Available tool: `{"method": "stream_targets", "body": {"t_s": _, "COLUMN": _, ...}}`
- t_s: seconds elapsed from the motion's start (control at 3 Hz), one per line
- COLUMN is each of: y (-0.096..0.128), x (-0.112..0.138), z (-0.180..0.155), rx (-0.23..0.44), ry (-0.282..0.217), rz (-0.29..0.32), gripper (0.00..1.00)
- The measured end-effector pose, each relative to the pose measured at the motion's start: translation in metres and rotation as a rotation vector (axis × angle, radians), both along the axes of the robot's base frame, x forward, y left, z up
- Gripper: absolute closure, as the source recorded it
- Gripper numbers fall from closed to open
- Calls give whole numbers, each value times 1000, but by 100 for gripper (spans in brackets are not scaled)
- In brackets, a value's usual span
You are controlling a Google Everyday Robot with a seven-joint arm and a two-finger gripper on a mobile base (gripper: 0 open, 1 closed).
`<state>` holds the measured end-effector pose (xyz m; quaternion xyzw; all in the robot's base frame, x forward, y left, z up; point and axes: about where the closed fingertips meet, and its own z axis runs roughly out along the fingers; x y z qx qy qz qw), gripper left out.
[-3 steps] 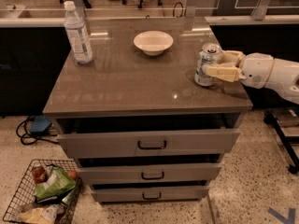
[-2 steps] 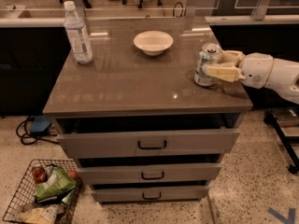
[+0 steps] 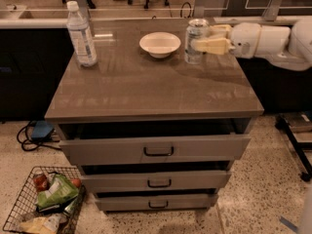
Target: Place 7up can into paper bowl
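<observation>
The 7up can [image 3: 194, 52], silver-topped, is held upright just right of the paper bowl [image 3: 160, 44], a shallow cream-white bowl at the back middle of the brown cabinet top [image 3: 146, 87]. My gripper [image 3: 201, 38] reaches in from the right with its cream fingers [image 3: 214, 45] shut on the can's sides. The can is beside the bowl, not over it. Its base is clear of the top.
A clear plastic water bottle [image 3: 81, 35] stands at the back left of the top. The cabinet's top drawer [image 3: 156, 147] is slightly open. A wire basket [image 3: 41, 204] with snack packets sits on the floor at the lower left. Office chairs stand behind.
My gripper has carried the can from the right edge of the top leftward and farther back, to just beside the bowl. Bowl and bottle have not moved.
</observation>
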<state>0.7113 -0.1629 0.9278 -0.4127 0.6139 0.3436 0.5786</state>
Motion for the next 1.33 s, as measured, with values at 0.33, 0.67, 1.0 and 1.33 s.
{"method": "stream_targets", "body": {"t_s": 0.33, "y": 48, "x": 44, "z": 11, "rx": -14, "ry": 56, "rz": 51, "gripper": 100}}
{"method": "stream_targets", "body": {"t_s": 0.67, "y": 92, "x": 78, "z": 14, "rx": -23, "ry": 68, "rz": 86, "gripper": 100}}
{"method": "stream_targets", "body": {"t_s": 1.0, "y": 117, "x": 106, "z": 32, "rx": -5, "ry": 10, "rz": 73, "gripper": 100}}
{"method": "stream_targets", "body": {"t_s": 1.33, "y": 123, "x": 123, "z": 35, "rx": -13, "ry": -46, "rz": 43, "gripper": 100}}
